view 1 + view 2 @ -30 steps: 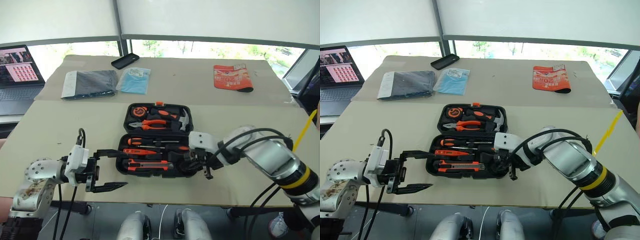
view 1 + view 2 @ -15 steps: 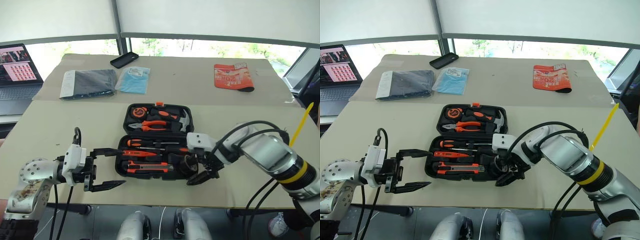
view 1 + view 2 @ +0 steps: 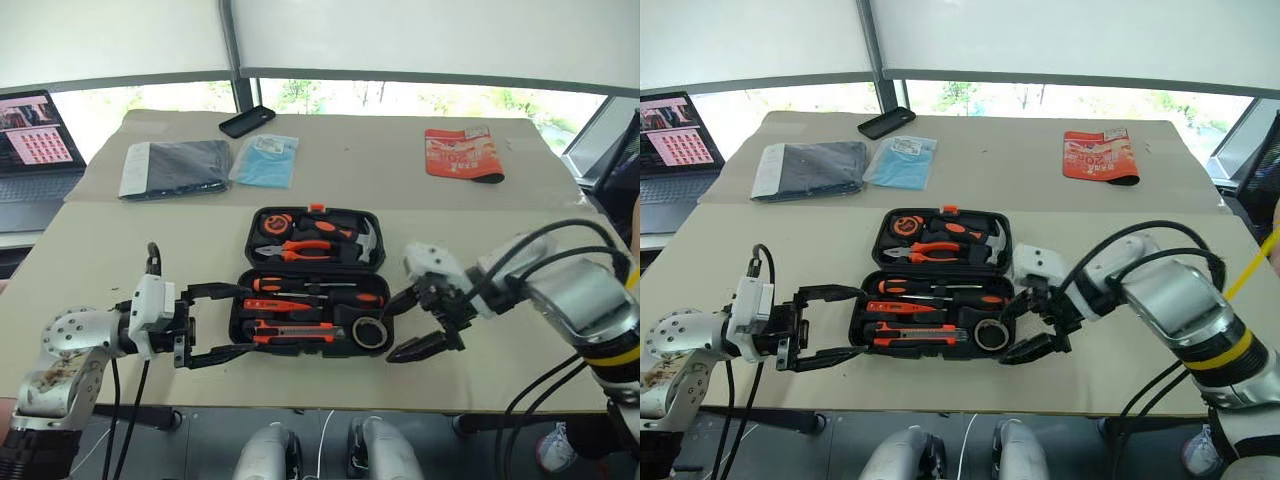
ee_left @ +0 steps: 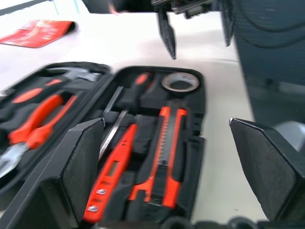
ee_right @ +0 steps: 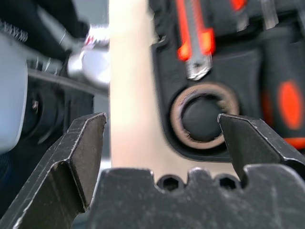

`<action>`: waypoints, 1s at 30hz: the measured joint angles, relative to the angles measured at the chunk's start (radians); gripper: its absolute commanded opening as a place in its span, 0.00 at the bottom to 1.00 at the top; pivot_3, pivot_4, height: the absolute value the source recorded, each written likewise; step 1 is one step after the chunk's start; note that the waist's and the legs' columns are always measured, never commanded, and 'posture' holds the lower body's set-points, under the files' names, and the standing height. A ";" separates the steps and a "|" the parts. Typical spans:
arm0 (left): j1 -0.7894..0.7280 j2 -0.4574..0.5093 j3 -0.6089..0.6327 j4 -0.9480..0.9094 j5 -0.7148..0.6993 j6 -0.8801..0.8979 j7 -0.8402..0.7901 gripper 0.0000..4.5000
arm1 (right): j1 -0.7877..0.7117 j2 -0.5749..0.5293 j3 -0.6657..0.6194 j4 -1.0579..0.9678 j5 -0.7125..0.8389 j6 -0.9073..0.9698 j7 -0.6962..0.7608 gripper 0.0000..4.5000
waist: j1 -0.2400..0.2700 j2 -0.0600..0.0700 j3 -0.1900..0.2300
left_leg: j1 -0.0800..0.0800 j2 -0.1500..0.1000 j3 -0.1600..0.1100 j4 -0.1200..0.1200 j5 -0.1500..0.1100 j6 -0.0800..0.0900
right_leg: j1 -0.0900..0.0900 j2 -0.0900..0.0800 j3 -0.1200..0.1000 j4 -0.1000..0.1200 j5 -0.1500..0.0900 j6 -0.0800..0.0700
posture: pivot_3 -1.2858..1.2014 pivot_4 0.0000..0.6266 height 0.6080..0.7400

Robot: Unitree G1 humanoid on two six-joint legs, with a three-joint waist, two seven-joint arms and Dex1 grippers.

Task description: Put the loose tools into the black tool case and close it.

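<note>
The black tool case [image 3: 242,322] lies open on the table between my two grippers. Its near half holds two orange-and-black screwdrivers [image 3: 268,284], the slim orange tester [image 3: 280,305], the utility knife [image 3: 295,337] and the dark tape roll [image 3: 368,332] at its right end. My left gripper [image 3: 222,322] is open at the case's left end, its fingers [image 4: 81,167] straddling that end. To the right of the case, my right gripper [image 3: 402,326] is open, empty and just clear of it, pointing at the tape roll [image 5: 205,114].
The case's far half holds a tape measure [image 3: 275,222], pliers [image 3: 305,249] and a hammer [image 3: 352,234]. Further back lie a black phone [image 3: 249,121], a grey packet [image 3: 178,165], a blue packet [image 3: 268,160] and a red packet [image 3: 462,155]. A laptop [image 3: 35,145] stands at the far left.
My right gripper opened at the case's right end, left the tape roll in its recess and drew back up and to the right. My left gripper edged closer to the case's left end.
</note>
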 measured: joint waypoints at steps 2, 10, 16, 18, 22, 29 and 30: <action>0.031 0.021 0.038 0.029 -0.008 0.076 0.051 0.94 | 0.085 0.019 -0.078 0.060 -0.017 -0.125 -0.035 0.82 | 0.000 0.000 0.000 | 0.000 0.000 0.000 0.000 0.000 0.000 | 0.000 0.001 0.000 0.000 -0.001 0.001 | 0.52 0.24 1.00; -0.015 -0.001 0.113 0.176 0.024 0.175 0.224 0.34 | 0.210 0.128 -0.207 0.330 -0.213 -0.606 -0.246 0.19 | -0.002 -0.001 0.001 | 0.005 0.000 0.003 -0.001 0.002 -0.004 | 0.001 0.008 0.002 0.003 -0.001 0.003 | 0.52 0.24 1.00; -0.173 -0.100 0.005 0.295 0.129 0.225 0.379 0.02 | 0.145 0.269 -0.176 0.568 -0.338 -0.850 -0.378 0.00 | -0.003 -0.001 0.001 | 0.008 0.001 0.003 -0.003 0.007 -0.008 | 0.002 0.010 0.004 0.005 0.001 -0.001 | 0.52 0.24 1.00; -0.220 -0.131 -0.046 0.350 0.171 0.226 0.404 0.02 | 0.107 0.317 -0.146 0.614 -0.374 -0.887 -0.410 0.00 | -0.007 -0.002 0.001 | 0.008 0.002 0.003 -0.003 0.008 -0.009 | 0.002 0.011 0.005 0.006 0.002 -0.001 | 0.52 0.24 1.00; -0.289 -0.154 -0.102 0.405 0.218 0.223 0.395 0.02 | 0.069 0.365 -0.117 0.665 -0.403 -0.899 -0.432 0.00 | -0.015 -0.002 0.002 | 0.007 0.002 0.003 -0.004 0.009 -0.010 | 0.001 0.012 0.005 0.006 0.002 -0.003 | 0.52 0.24 1.00; -0.347 -0.163 -0.168 0.458 0.258 0.174 0.298 0.02 | 0.060 0.384 -0.073 0.652 -0.388 -0.872 -0.357 0.00 | -0.020 -0.002 0.001 | 0.007 0.002 0.004 -0.004 0.008 -0.008 | 0.002 0.011 0.004 0.005 0.002 -0.004 | 0.52 0.24 1.00; -0.350 -0.165 -0.174 0.464 0.259 0.167 0.281 0.02 | 0.064 0.384 -0.069 0.642 -0.383 -0.863 -0.345 0.00 | -0.018 -0.002 0.001 | 0.007 0.001 0.004 -0.004 0.008 -0.008 | 0.002 0.010 0.004 0.005 0.002 -0.004 | 0.52 0.24 1.00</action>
